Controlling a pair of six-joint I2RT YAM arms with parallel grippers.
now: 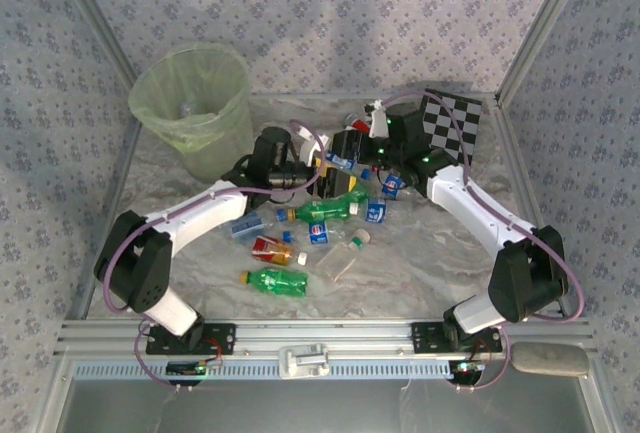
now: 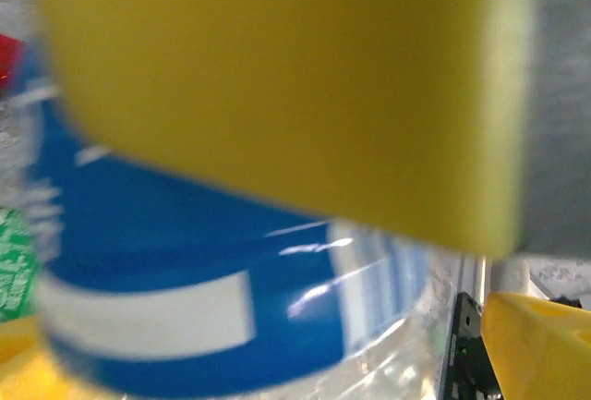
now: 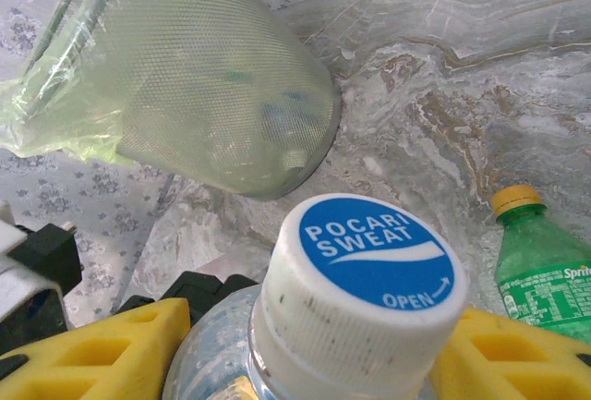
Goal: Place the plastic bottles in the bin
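The right gripper point(image 3: 355, 368) was clamped on the neck of a clear Pocari Sweat bottle point(image 3: 365, 266), with a yellow finger on either side below the white-and-blue cap. In the top view that arm reached to upper centre, where the left gripper point(image 1: 316, 166) came up close against it. In the left wrist view a blurred blue-labelled bottle point(image 2: 203, 261), probably the same one, sat right at the lens beside yellow fingers point(image 2: 545, 345). Those jaws had not yet closed on it.

The step looked like a hand-over from right to left, since the bin point(image 1: 215, 138) stood at the upper left of the top view, on the left arm's side. The next move would need the left gripper to hold the bottle's body firmly before the right let go. It could then carry the bottle over the rim. Other bottles, including a green Sprite bottle point(image 3: 545, 280), lay loose on the table point(image 1: 450, 253) at centre.
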